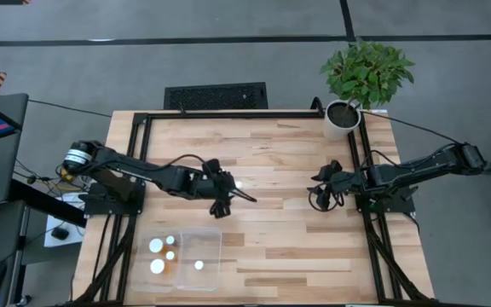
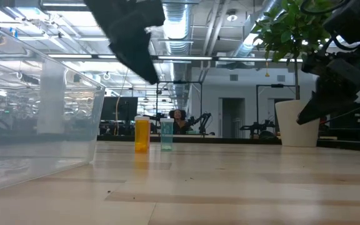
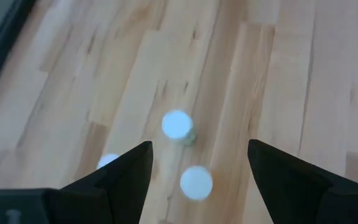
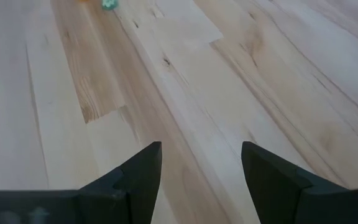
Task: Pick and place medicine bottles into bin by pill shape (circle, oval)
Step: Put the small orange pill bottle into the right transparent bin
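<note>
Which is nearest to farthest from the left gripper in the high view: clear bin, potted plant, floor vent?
1. Clear bin: just below the left gripper, at the table's lower edge.
2. Floor vent: beyond the table's top edge, almost straight above the gripper.
3. Potted plant: top right corner, well past the right gripper.

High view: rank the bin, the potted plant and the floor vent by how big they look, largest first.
1. Potted plant: largest.
2. Bin, see-through beside the white-capped bottles: smaller.
3. Floor vent: smallest.
</note>
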